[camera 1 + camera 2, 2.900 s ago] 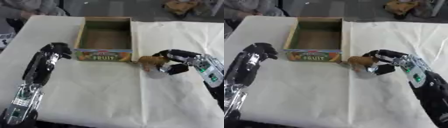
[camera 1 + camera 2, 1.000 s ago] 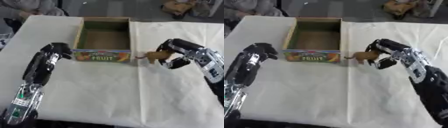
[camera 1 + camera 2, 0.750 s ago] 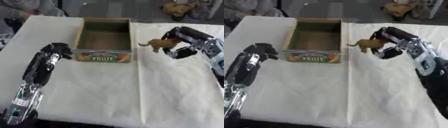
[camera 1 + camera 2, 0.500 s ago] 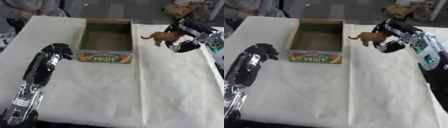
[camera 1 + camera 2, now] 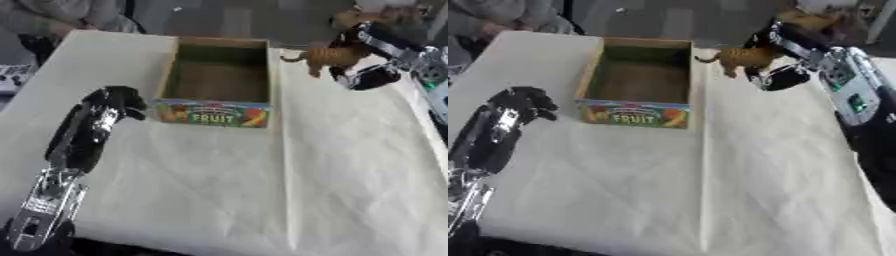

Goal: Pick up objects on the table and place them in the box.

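Orange-brown toy animal figure (image 5: 328,56) hangs pinched in the right hand (image 5: 372,60), just beside the far right corner of the empty cardboard fruit box (image 5: 219,80); dropping it in remains.

From the right eye, the left hand (image 5: 522,106) rests curled, holding nothing, near the white tabletop's (image 5: 772,175) left edge.

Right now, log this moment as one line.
right robot hand: holding tiger, raised beside box | left robot hand: curled, idle | box: empty

Orange toy tiger (image 5: 328,56) held aloft, beside open, empty box (image 5: 216,111)
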You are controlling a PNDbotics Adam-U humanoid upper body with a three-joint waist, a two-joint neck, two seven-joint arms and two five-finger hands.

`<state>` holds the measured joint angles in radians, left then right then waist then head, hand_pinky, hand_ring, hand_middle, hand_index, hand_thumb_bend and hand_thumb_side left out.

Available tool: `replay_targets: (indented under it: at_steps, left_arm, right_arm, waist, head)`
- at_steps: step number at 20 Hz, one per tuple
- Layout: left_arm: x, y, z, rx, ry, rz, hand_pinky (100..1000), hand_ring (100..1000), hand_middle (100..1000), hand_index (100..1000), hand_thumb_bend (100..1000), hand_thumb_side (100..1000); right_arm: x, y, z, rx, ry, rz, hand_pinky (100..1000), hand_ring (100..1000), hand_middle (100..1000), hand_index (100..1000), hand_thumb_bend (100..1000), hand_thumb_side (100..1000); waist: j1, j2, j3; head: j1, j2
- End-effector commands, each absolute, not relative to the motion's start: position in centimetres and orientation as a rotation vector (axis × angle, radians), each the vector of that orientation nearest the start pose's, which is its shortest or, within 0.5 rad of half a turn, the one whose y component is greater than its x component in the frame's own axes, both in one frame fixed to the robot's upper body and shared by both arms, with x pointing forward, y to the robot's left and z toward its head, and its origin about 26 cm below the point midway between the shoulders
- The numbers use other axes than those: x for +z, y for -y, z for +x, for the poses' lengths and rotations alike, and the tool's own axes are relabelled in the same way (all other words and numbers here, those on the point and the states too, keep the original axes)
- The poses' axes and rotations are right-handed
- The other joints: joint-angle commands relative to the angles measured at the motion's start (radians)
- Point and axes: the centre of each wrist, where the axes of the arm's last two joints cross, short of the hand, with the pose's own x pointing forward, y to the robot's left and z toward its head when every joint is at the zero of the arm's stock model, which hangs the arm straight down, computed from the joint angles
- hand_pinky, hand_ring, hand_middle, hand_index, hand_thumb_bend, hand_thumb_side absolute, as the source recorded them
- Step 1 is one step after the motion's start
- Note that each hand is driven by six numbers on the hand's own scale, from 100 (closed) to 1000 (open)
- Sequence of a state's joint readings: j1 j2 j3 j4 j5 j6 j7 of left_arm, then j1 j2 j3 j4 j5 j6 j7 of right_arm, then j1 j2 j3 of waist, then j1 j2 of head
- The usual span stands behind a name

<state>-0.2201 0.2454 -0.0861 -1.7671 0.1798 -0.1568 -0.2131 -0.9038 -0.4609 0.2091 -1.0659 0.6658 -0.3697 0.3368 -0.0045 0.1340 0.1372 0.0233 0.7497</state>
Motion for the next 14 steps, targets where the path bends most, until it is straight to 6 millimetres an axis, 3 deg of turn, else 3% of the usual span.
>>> replay_targets:
  at_steps: [1,7,14]
  left_arm:
    - [13.2,-23.3,32.1,-0.482,2.14,-0.329,619,654,595,710,100,543]
    - [15.1,-21.4,32.4,-0.531,2.179,-0.45,618,655,596,711,100,515]
    - [15.5,-21.1,32.3,-0.539,2.184,-0.477,618,655,596,711,100,515]
  right_arm:
    - [22.7,26.4,47.2,1.522,1.774,-0.747,626,521,391,546,100,101]
    - [21.9,26.4,48.2,1.484,1.74,-0.763,626,527,397,554,100,101]
    - [21.4,26.2,48.6,1.475,1.737,-0.768,626,527,397,554,100,101]
  waist:
    - [-0.004,-0.009,0.039]
    - [-0.011,0.0,0.131]
    - [-0.012,0.003,0.144]
  head:
    - [-0.053,-0.022]
    - [-0.137,-0.045]
    - [-0.149,-0.05]
